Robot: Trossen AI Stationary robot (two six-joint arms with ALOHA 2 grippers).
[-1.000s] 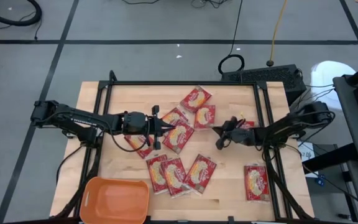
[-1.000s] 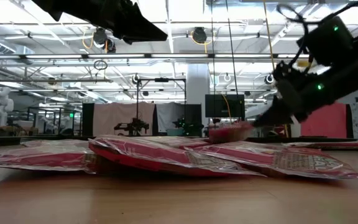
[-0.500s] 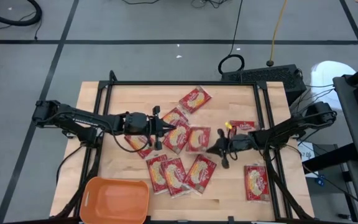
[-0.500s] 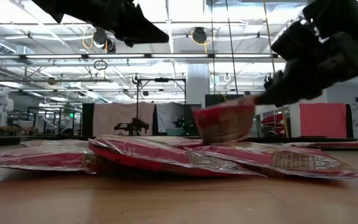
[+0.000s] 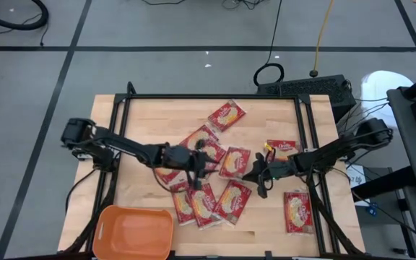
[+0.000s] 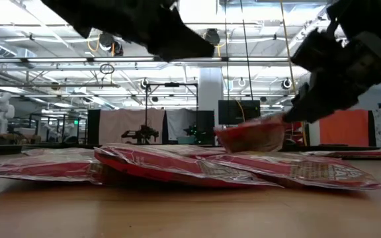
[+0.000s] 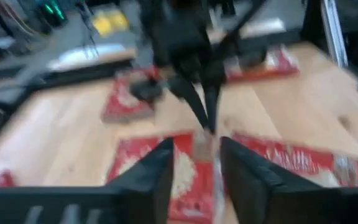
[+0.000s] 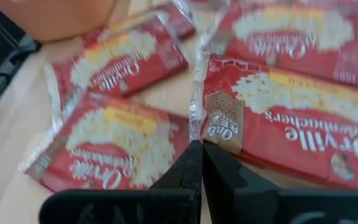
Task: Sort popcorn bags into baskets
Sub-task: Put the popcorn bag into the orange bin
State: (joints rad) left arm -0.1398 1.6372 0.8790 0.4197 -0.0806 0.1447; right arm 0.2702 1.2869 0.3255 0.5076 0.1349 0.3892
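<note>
Orange basket [image 5: 133, 232] empty; every popcorn bag [image 5: 234, 162] unsorted. Right gripper [image 5: 250, 173] pinches one; left gripper [image 5: 206, 162] parted, empty.

Two slim black jointed robot arms, built of matte dark links with rounded joint housings; black cables run beside each base; the left gripper [image 5: 201, 160] and right gripper [image 5: 250, 175] each end in two tapered, wedge-shaped black fingers [image 7: 148, 180].
</note>
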